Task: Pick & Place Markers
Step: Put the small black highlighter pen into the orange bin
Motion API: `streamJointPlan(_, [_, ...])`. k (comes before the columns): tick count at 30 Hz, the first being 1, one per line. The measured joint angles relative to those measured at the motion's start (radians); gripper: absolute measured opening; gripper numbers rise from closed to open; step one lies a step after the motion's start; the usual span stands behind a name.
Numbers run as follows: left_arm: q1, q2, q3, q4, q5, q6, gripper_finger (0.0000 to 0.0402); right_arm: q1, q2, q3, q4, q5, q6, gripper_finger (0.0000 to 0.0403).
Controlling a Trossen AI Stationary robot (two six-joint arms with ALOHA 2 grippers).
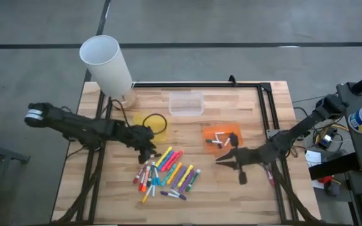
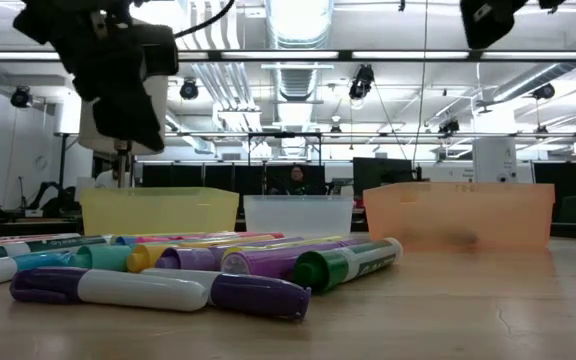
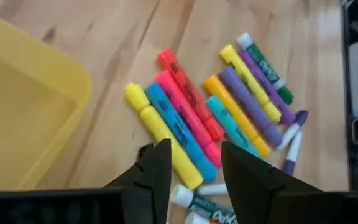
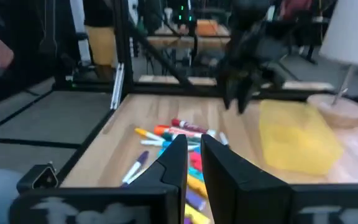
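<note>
The markers (image 1: 167, 176) lie in a loose pile on the wooden table, in yellow, pink, blue, orange, green and purple; they also show in the low view (image 2: 218, 265). My left gripper (image 1: 148, 150) hangs open just above the pile's far left end. In its wrist view (image 3: 194, 168) a blue and a yellow marker (image 3: 166, 134) lie below its fingers. My right gripper (image 1: 220, 159) hovers to the right of the pile, near the orange tray, slightly open (image 4: 194, 158) and holding nothing. A few white markers (image 1: 219, 139) lie in the orange tray.
Three trays stand beyond the pile: yellow (image 1: 156, 125), clear (image 1: 186, 102) and orange (image 1: 220, 133). A white lamp shade (image 1: 105, 63) on a wooden base stands at the far left corner. A black frame (image 1: 266, 113) runs along the far and right edges. Bare wood lies near the front edge.
</note>
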Motion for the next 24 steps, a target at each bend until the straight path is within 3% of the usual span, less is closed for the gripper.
streamJointPlan(7, [-0.114,0.141,0.040,-0.019,-0.094,0.053,0.0133,0.000,-0.201,-0.073,0.000,0.025,-0.184,0.0043])
streamJointPlan(13, [-0.145,0.187,0.067,-0.087,-0.208,0.078,0.0133,-0.001,-0.299,-0.099,0.001,0.068,-0.196,0.0043])
streamJointPlan(24, [-0.144,0.298,0.046,-0.112,-0.233,0.096,0.0133,0.000,-0.386,-0.146,-0.002,0.068,-0.281,0.0043])
